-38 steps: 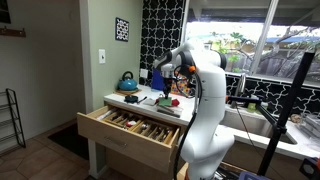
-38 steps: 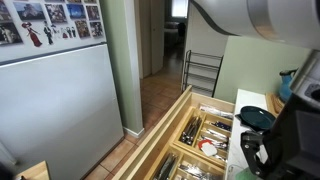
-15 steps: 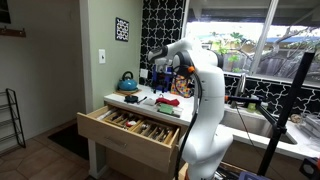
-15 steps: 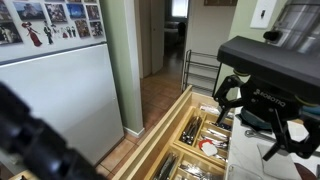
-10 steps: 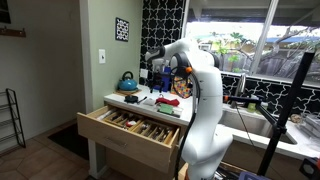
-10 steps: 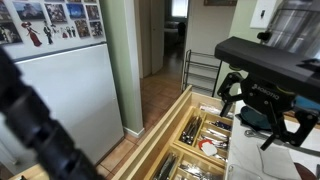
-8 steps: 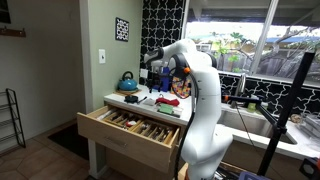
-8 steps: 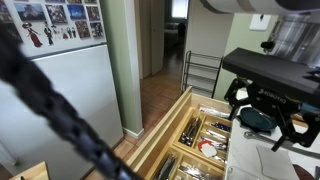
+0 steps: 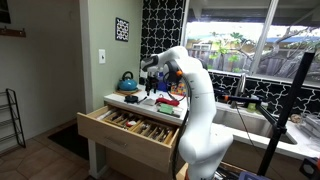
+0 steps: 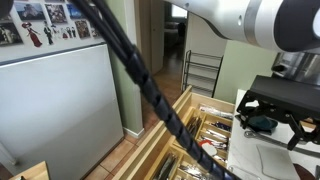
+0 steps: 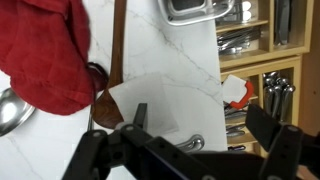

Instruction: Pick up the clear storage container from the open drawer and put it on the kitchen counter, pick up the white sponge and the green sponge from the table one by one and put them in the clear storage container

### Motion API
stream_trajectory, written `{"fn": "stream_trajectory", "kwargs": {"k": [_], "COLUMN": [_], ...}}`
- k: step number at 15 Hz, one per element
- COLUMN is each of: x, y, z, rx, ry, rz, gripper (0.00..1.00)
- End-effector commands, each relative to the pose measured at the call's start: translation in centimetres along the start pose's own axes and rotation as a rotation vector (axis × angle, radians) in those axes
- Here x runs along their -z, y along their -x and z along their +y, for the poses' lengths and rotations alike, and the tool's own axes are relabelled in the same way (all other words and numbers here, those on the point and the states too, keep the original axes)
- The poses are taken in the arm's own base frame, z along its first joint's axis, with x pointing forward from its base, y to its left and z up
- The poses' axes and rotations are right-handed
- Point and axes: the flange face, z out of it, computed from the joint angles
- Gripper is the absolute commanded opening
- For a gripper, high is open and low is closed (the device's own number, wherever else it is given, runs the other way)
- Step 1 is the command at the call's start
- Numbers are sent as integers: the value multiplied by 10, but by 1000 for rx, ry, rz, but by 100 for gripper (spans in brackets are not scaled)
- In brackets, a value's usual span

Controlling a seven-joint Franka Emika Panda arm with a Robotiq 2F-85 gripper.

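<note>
White marbled countertop (image 11: 190,50) fills the wrist view, and the gripper (image 11: 195,112) hangs above it with jaws spread wide and empty, apparently so they can straddle what lies beneath. Just beside the open drawer (image 11: 262,60) of cutlery lies a flat white square (image 11: 165,95), probably the white sponge, under the jaws, with a red cloth (image 11: 45,55) farther from the drawer. A clear-rimmed tub (image 11: 200,10), seemingly the storage container, sits by the drawer's edge; whether inside it is unclear.
</note>
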Motion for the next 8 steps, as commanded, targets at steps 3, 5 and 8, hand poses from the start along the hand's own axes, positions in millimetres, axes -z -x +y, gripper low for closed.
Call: {"fn": "stream_trajectory", "kwargs": {"k": [3, 5, 8], "x": [-33, -45, -65], "y": [-21, -22, -26], "z": [37, 48, 63], "rx": [218, 260, 324], "ry": [0, -19, -42], "rz": [13, 10, 17], "gripper": [100, 100, 100]}}
